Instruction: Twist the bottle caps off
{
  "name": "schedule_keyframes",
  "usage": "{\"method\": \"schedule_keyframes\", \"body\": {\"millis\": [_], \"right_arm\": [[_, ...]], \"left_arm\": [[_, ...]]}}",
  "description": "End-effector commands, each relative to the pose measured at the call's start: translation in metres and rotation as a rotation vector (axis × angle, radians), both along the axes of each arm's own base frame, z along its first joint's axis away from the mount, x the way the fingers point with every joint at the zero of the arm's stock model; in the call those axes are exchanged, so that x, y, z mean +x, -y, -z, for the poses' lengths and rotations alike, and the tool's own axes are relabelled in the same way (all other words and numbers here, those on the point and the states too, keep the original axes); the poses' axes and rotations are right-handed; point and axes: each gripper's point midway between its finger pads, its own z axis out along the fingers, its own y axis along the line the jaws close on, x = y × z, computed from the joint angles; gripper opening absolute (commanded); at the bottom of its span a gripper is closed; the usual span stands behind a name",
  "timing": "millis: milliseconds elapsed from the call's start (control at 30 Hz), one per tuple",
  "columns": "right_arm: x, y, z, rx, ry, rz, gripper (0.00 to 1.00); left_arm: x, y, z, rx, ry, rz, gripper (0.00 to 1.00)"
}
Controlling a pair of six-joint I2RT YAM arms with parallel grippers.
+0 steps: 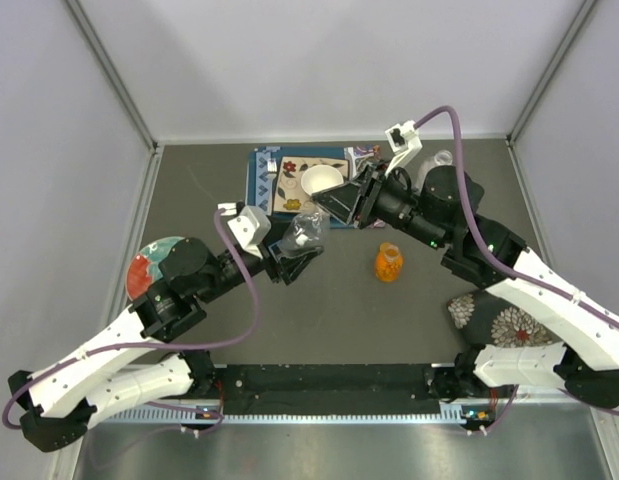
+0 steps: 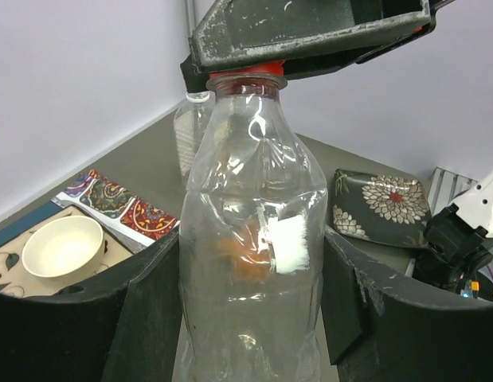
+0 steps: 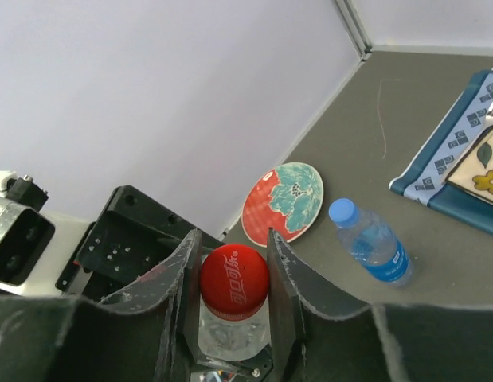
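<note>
Bright, even, diffuse light, faint shadows. White glare streaks the clear crumpled plastic bottle [image 2: 246,239]; the round red plastic cap [image 3: 234,280] atop it is sharp.

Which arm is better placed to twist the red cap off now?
Right. The right tool clamps the red cap from both sides, while the left tool holds the clear bottle by its body, steadying it.

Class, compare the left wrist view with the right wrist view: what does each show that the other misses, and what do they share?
Left wrist only: the white bowl, the dark floral dish, the body of the clear bottle. Right wrist only: the red-and-teal plate, the blue-capped bottle. Both: the right claw shut on the red cap.
</note>
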Motion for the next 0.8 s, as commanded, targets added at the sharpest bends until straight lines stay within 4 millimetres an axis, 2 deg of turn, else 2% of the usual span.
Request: {"method": "schedule_keyframes", "body": {"millis": [0,33,67,100,167,267,367,400,433,533,567,600,667,700,767], "right_arm": [[-0.004,0.005,-0.016,0.048,0.039,0.004,0.19],[-0.005,0.006,-0.015,0.044,0.045,0.003,0.14],[-0.005,0.006,-0.014,0.038,0.051,0.0,0.01],[-0.009,0.005,-0.014,0.035,0.059,-0.018,0.0],[-0.011,0.006,-0.013,0.012,0.091,-0.036,0.0],[-0.027,0.005,-0.017,-0.022,0.18,-0.125,0.0],[-0.043,0.009,-0.024,-0.054,0.28,-0.202,0.0],[-0.051,0.009,-0.024,-0.064,0.302,-0.245,0.0],[-0.053,0.012,-0.031,-0.079,0.353,-0.251,0.0],[-0.067,0.019,-0.034,-0.125,0.453,-0.318,0.0],[-0.072,0.021,-0.035,-0.129,0.487,-0.34,0.0],[-0.088,0.024,-0.038,-0.118,0.53,-0.405,0.0],[-0.099,0.026,-0.039,-0.121,0.597,-0.464,0.0],[-0.112,0.027,-0.039,-0.109,0.629,-0.534,0.0],[-0.121,0.029,-0.04,-0.104,0.666,-0.579,0.0]], "left_arm": [[0.0,-0.004,-0.013,-0.041,0.04,-0.016,0.06],[0.0,-0.004,-0.013,-0.041,0.038,-0.015,0.06],[-0.002,-0.002,-0.013,-0.044,0.037,-0.001,0.08],[-0.004,-0.001,-0.013,-0.045,0.038,0.013,0.08],[-0.015,0.004,-0.015,-0.048,0.042,0.079,0.08],[-0.028,0.008,-0.019,-0.063,0.025,0.15,0.06],[-0.05,0.016,-0.021,-0.054,0.006,0.292,0.07],[-0.066,0.022,-0.024,-0.046,0.011,0.393,0.07],[-0.071,0.024,-0.025,-0.046,-0.006,0.433,0.08],[-0.095,0.029,-0.025,-0.029,-0.05,0.601,0.1],[-0.098,0.029,-0.024,-0.025,-0.06,0.63,0.1],[-0.1,0.031,-0.025,-0.028,-0.064,0.653,0.1],[-0.106,0.029,-0.027,-0.033,-0.083,0.701,0.11],[-0.107,0.03,-0.029,-0.044,-0.075,0.717,0.11],[-0.113,0.028,-0.03,-0.052,-0.098,0.765,0.11]]}}
